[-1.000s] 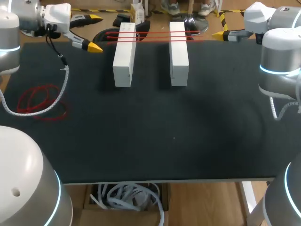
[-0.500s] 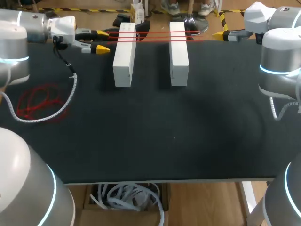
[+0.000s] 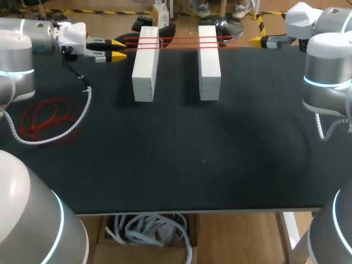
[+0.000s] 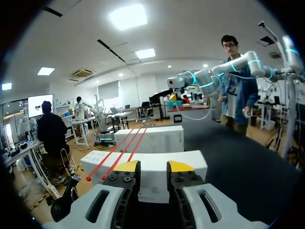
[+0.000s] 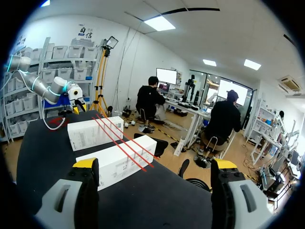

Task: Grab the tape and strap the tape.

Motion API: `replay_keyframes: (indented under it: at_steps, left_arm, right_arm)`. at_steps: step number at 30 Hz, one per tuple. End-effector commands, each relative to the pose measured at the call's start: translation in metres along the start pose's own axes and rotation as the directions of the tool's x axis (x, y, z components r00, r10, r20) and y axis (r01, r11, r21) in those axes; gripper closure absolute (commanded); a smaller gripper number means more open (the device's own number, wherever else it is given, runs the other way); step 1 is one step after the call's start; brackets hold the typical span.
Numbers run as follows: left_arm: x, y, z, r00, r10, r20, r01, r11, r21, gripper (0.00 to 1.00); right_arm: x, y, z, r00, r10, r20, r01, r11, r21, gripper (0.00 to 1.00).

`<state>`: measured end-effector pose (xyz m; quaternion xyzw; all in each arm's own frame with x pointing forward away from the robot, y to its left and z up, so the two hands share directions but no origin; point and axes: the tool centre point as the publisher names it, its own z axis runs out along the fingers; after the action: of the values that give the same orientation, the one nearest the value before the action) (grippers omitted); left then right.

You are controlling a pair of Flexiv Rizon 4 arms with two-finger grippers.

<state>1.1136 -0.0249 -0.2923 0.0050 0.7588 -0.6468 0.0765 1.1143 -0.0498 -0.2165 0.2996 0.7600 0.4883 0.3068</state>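
Your left pincer point(image 3: 117, 49) hovers just beside the left white box point(image 3: 145, 66), its yellow tips a narrow gap apart with nothing between them. Your right pincer point(image 5: 155, 164) gapes wide and empty near the desk's point(image 3: 181, 165) far right corner. Red tape strands point(image 3: 179, 42) span the far ends of that box and the right white box point(image 3: 209, 63). Loose red tape loops point(image 3: 43, 118) lie well to the left. The arm's cable point(image 3: 88, 99) crosses them, so you cannot count them.

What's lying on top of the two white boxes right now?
Three red bands stretch across the far ends of the left box and the right box, bridging the gap between them. Whether they wrap underneath is hidden by the boxes.
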Motion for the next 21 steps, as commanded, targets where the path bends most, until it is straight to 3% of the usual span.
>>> replay_keyframes:
  at_steps: [1,21]
  left_arm:
    - [-0.014,0.010,0.003,1.000,-0.002,-0.021,0.002,1.000,0.012,0.72]
    - [-0.040,0.031,0.005,1.000,0.004,0.009,-0.005,1.000,0.017,0.73]
  right_arm:
    - [0.000,0.000,0.000,1.000,0.000,-0.001,0.000,1.000,0.000,0.00]
    - [0.000,0.000,0.000,1.000,0.000,-0.001,0.000,1.000,0.000,0.00]
